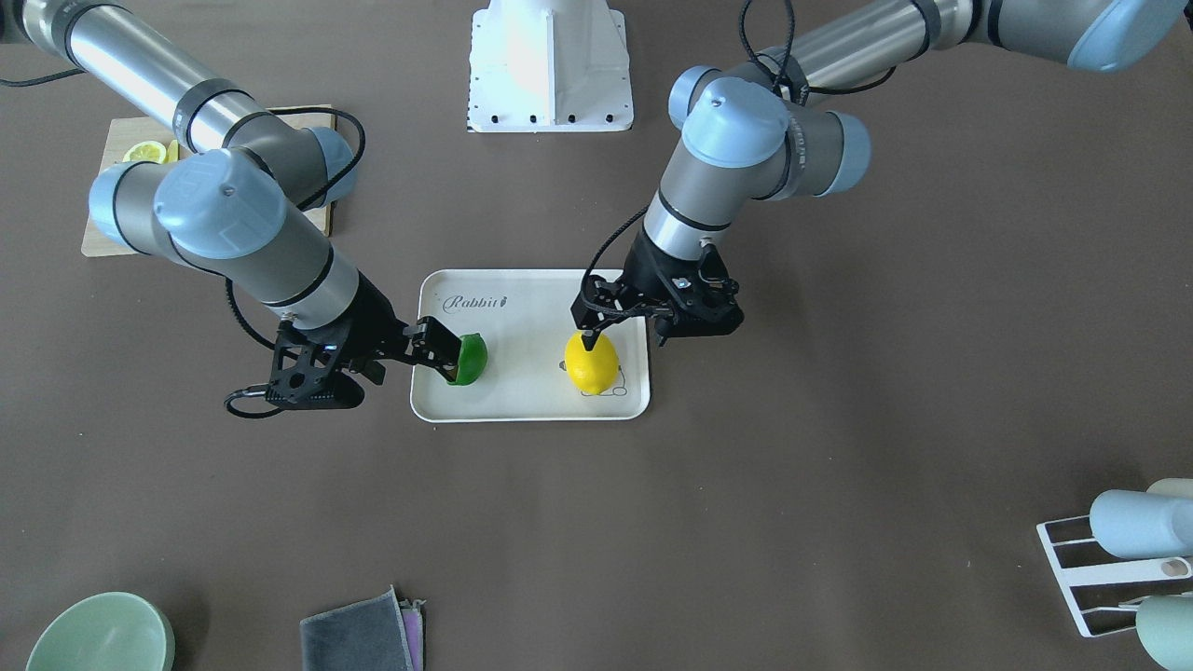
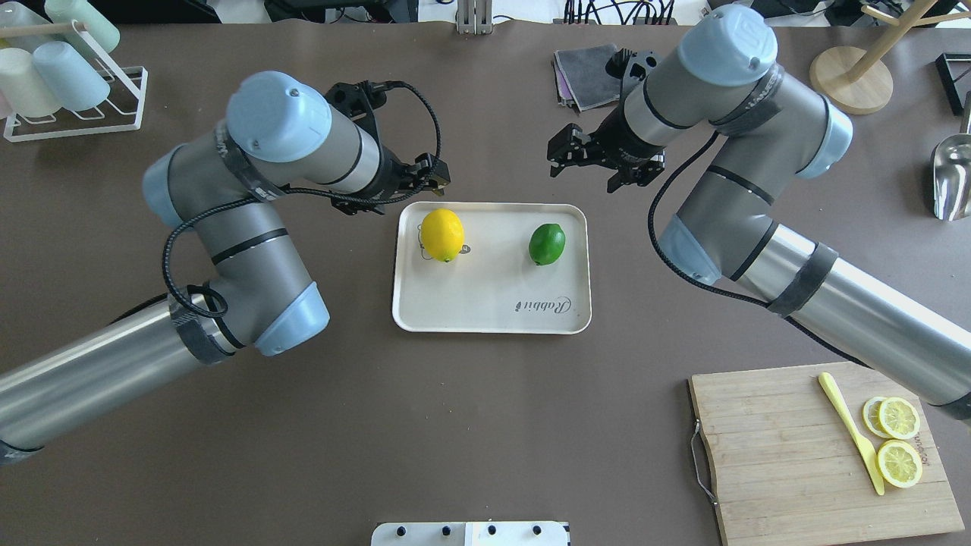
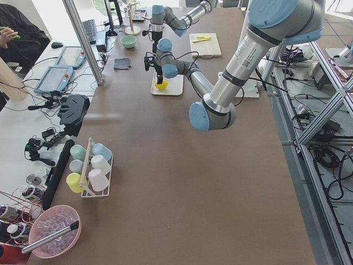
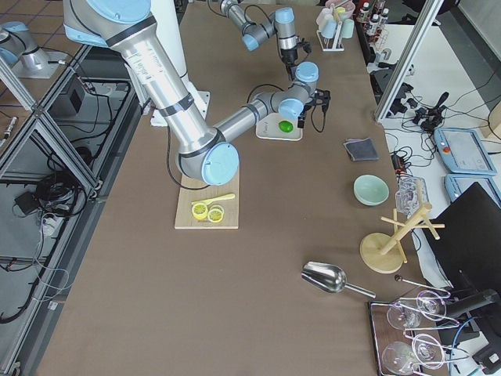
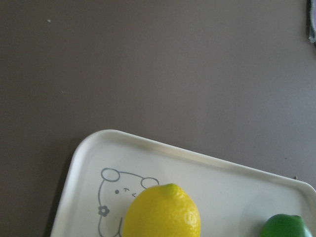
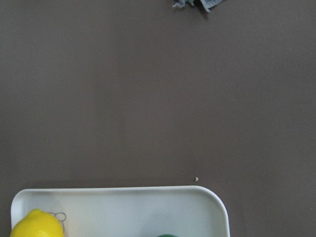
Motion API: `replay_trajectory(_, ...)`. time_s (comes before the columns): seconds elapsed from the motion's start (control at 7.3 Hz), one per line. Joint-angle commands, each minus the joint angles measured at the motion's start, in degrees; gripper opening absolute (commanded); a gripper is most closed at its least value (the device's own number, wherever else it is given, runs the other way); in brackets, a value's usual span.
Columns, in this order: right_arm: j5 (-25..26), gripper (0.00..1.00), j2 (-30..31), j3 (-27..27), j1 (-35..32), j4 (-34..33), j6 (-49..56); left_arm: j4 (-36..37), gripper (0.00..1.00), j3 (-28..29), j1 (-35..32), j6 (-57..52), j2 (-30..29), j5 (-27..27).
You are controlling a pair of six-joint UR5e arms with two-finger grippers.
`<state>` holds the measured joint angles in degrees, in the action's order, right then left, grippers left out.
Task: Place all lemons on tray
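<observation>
- Two lemons lie on the tray [image 2: 491, 307], and none shows on the bare worktop [image 2: 485, 425]. I judge the placing done, with only the pull-back left.
- The yellow lemon [image 2: 442, 235] sits in the tray's left half, on the bunny drawing [image 5: 118, 190], close to the far rim. The green lemon [image 2: 547, 243] sits in the right half, well apart from it.
- Both have their long axis across the tray's short side, tips toward the far and near rims. The green one leans slightly off that line.
- The left end effector [image 1: 626, 326] hangs raised just past the tray's far rim on the left side, jaws spread, holding nothing.
- The right end effector [image 2: 595, 163] hovers just past the tray's far-right corner, jaws likewise apart and empty.
- Next move, as I judge it: draw each arm away from the tray, touching neither fruit, since oval fruit on a flat tray could roll.
</observation>
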<state>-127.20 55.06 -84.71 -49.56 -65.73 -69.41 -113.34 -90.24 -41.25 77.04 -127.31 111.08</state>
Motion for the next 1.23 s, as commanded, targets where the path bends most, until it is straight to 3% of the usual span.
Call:
replay_trajectory(0.0,-2.79,1.0,8.08,-6.56,-5.8,-1.68,14.21,0.49,0.98,-4.5,-7.33,-14.74,6.87,2.65)
replay_trajectory(0.27,-2.53,1.0,16.11,-8.1,-11.07,-1.07,23.59,-1.16,0.98,-7.21,-12.08,-29.22,14.5,2.74)
replay_trajectory(0.55,-2.09,1.0,17.71,-6.53,-14.84,-1.07,23.79,-1.71,0.98,-9.33,-18.05,-39.91,20.58,3.52)
replay_trajectory(0.82,-4.71,1.0,20.33,-1.8,-20.99,-2.03,40.56,-1.71,0.98,-9.61,-23.15,-41.97,23.5,3.52)
replay_trajectory(1.1,-6.31,1.0,25.77,0.95,-27.05,-2.03,44.44,-2.58,0.98,-10.22,-24.93,-42.06,26.92,3.53)
